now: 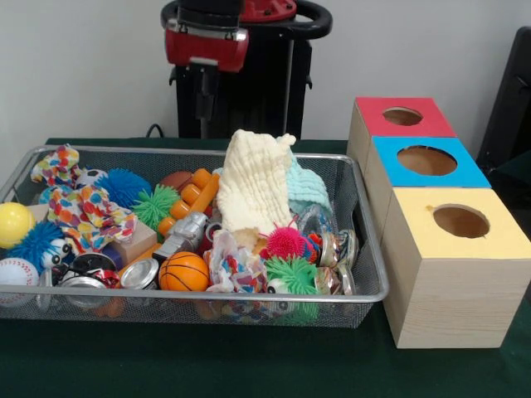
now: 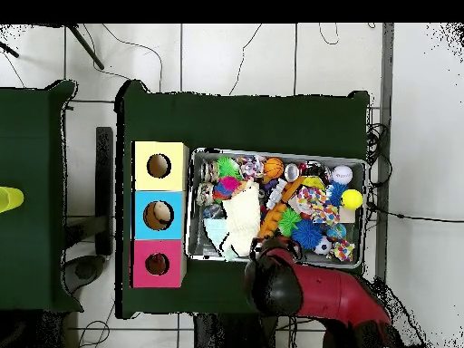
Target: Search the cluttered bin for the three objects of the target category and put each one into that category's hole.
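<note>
The wire mesh bin is full of mixed toys, and it also shows in the overhead view. No orange tiger or pale yellow animal toy shows plainly; a cream cloth and a mint cloth cover the middle of the pile. The red-topped box's hole is at the far end of the box row, and it also shows in the overhead view. My gripper hangs behind the bin's far rim, above the table. In the overhead view my gripper is at the bin's robot-side rim.
A blue-topped box and a yellow-topped box stand in front of the red one. In the bin lie an orange studded block, a basketball, a yellow ball, spiky balls and cans.
</note>
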You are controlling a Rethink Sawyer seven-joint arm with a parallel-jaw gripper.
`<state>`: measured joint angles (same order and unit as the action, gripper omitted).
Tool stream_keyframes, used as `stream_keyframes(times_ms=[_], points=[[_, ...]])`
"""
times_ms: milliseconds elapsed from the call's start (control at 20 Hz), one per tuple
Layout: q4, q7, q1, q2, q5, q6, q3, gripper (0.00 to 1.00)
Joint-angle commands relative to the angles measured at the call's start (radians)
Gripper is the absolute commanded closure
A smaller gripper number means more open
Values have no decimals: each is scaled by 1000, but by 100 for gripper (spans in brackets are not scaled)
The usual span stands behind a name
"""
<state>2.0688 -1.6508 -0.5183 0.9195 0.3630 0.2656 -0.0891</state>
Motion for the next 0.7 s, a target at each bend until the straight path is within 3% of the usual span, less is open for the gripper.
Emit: stream_keyframes(times_ms=[50, 200, 300, 500, 700], points=[[-49, 80, 43, -77, 132, 26, -139, 100], [-108, -9, 154, -85, 155, 34, -62, 100], [-122, -39, 186, -91, 139, 60, -49, 100], [-112, -14, 176, -80, 117, 85, -66, 100], [-187, -25, 213, -161, 138, 64, -32, 100]])
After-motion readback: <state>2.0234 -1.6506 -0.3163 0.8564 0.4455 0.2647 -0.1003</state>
